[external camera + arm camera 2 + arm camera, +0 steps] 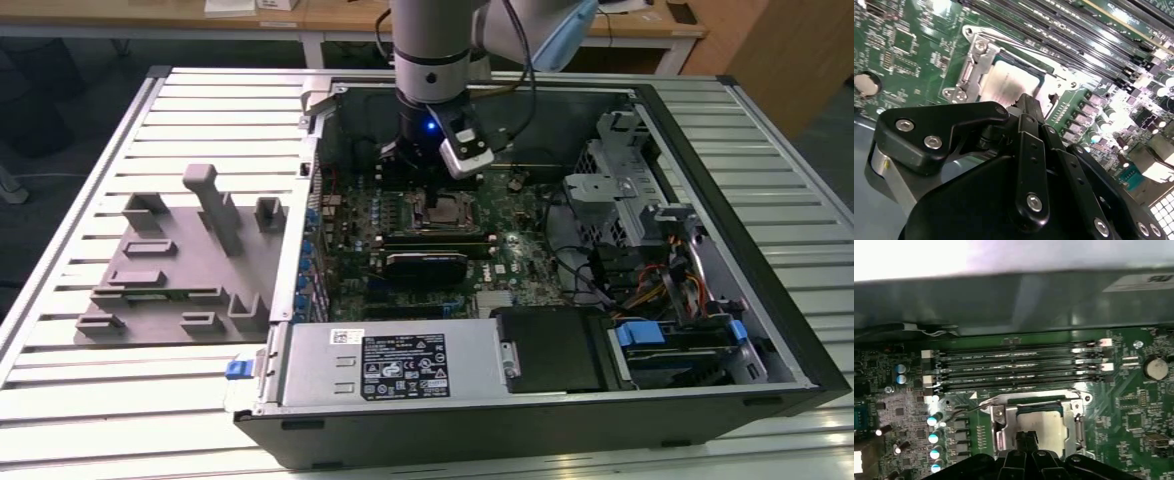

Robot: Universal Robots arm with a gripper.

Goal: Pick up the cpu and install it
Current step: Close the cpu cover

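Open computer case (534, 430) on a slatted table (80, 400), green motherboard (1134, 405), metal socket frame (999, 427) around the cpu (1049, 422) lying inside it, cpu's near edge hidden behind the gripper (1026, 440), fingertips pinched together just over it, contact unclear

Even overhead light washes the slatted surface (80, 420); we find the computer case (534, 432) shadowed inside, and in the second wrist view glare bleaches the cpu (1009, 82).
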